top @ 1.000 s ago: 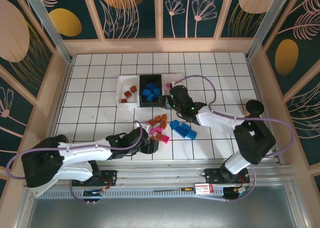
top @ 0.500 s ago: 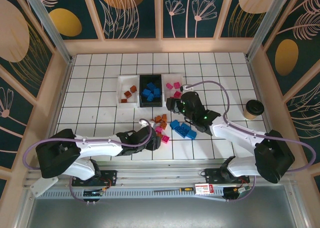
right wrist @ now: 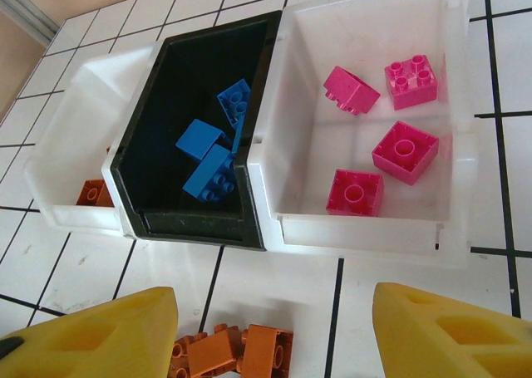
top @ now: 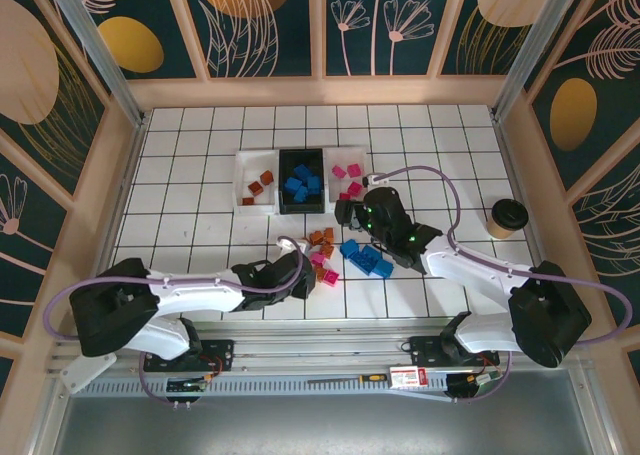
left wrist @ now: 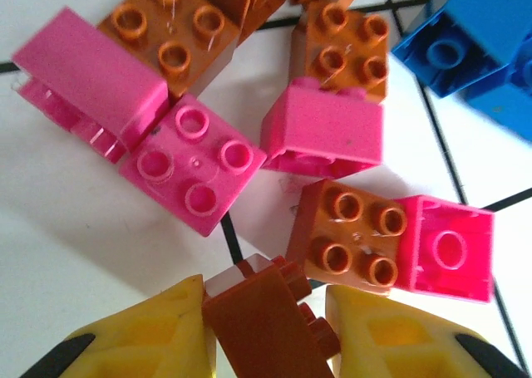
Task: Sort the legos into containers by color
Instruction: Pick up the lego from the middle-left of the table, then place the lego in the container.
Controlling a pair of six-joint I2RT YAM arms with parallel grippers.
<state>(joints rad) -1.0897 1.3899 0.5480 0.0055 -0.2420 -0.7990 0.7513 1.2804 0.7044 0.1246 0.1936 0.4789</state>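
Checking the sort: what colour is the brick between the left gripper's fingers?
Orange-brown; the brick shows best in the left wrist view.

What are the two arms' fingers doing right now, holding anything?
Left gripper: fingers closed on an orange-brown lego.
Right gripper: fingers open, holding nothing.

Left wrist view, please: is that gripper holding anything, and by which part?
The left gripper is shut on a brown brick, its yellow fingers pressing two opposite sides. The right gripper is open and holds nothing.
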